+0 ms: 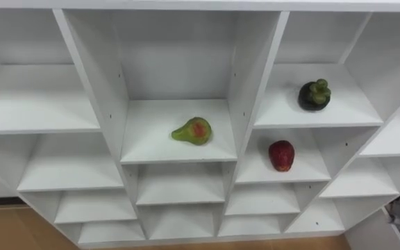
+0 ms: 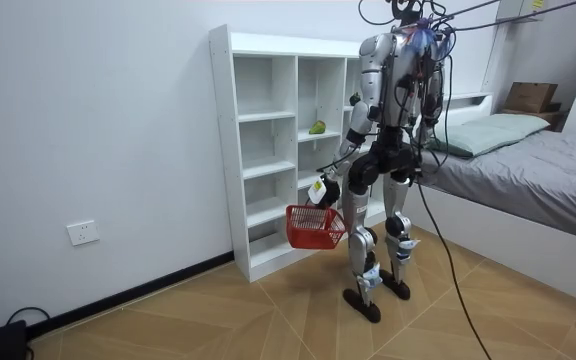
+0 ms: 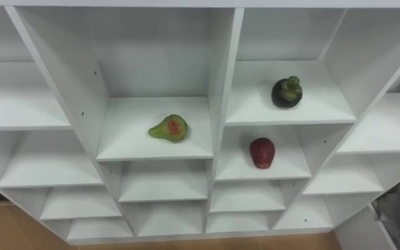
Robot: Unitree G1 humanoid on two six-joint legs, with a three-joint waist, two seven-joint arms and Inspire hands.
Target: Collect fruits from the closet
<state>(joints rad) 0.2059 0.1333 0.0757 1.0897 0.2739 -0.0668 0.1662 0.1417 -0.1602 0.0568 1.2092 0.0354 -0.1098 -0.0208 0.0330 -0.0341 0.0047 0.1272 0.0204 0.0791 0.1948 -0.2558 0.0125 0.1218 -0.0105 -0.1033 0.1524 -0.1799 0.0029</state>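
On white closet shelf (image 1: 151,135): pear (image 1: 192,130); left hand (image 2: 321,190) holds red basket (image 2: 315,228).

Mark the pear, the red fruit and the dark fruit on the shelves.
pear (image 1: 192,131), left eye view, its middle.
red fruit (image 1: 281,155), left eye view, its middle.
dark fruit (image 1: 312,101), left eye view, dark body under green top.

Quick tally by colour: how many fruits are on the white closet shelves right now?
Green: 1, the green pear with a red blush
Dark purple: 1, the round dark fruit with a green cap
Red: 1, the glossy red fruit
Total: 3
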